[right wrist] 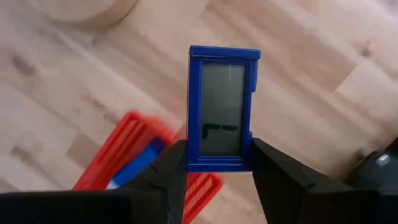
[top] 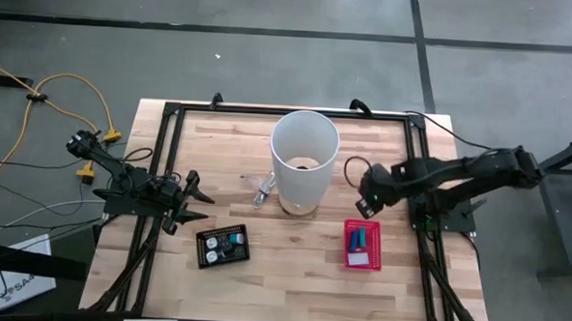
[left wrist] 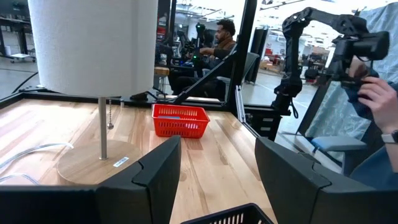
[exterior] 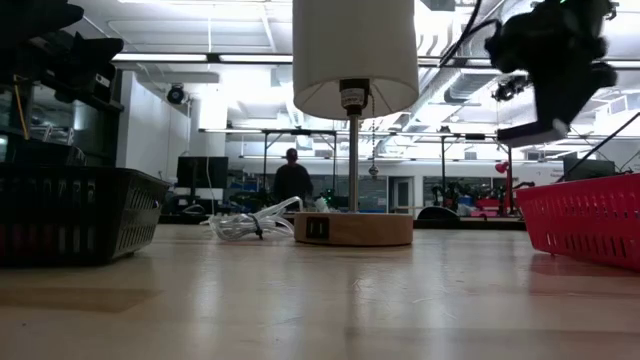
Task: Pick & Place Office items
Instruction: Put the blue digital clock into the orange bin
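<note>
The right gripper is clamped on a blue-framed display, holding it in the air above the red basket; left gripper waits, fingers apart.

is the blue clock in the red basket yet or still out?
Out. The right gripper jaws clamp the blue clock in the air, above the table, with the red basket below it.

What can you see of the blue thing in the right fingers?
A small flat blue device, plastic by the look, with a raised blue frame around a grey screen showing a dark mark. The right gripper clamps its lower end between both fingers, in the air above the wooden table, near the red basket.
</note>
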You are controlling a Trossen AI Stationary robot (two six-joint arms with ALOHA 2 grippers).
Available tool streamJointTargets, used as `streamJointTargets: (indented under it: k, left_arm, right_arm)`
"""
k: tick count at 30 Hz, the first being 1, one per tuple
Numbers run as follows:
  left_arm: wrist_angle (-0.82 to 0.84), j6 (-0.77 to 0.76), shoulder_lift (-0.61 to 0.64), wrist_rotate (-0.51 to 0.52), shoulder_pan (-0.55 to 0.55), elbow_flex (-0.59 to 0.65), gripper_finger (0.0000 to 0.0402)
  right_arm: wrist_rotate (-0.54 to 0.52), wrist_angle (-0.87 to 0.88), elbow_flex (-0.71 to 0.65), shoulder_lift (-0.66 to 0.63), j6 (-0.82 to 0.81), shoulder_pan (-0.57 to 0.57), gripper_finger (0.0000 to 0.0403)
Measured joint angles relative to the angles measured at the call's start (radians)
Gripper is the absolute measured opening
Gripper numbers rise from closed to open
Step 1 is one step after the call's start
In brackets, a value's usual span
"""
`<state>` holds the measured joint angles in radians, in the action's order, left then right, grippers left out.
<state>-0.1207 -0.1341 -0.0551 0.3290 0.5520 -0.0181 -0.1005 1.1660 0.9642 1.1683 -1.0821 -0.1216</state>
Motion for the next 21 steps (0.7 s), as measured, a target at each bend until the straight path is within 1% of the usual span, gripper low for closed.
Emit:
streamJointTargets:
  k: [7,10,16,21]
  left_arm:
    - [0.000,0.000,0.000,0.000,0.000,0.000,0.0199]
    - [0.000,0.000,0.000,0.000,0.000,0.000,0.0199]
    - [0.000,0.000,0.000,0.000,0.000,0.000,0.0199]
    - [0.000,0.000,0.000,0.000,0.000,0.000,0.0199]
  right_arm:
    - [-0.032,-0.007,0.000,0.006,-0.242,-0.247,0.0146]
    - [-0.035,-0.038,0.000,0.027,-0.309,-0.340,0.0146]
    - [-0.035,-0.178,0.000,0.087,-0.288,-0.500,0.0146]
    - [-0.031,-0.254,0.000,0.145,-0.276,-0.588,0.0146]
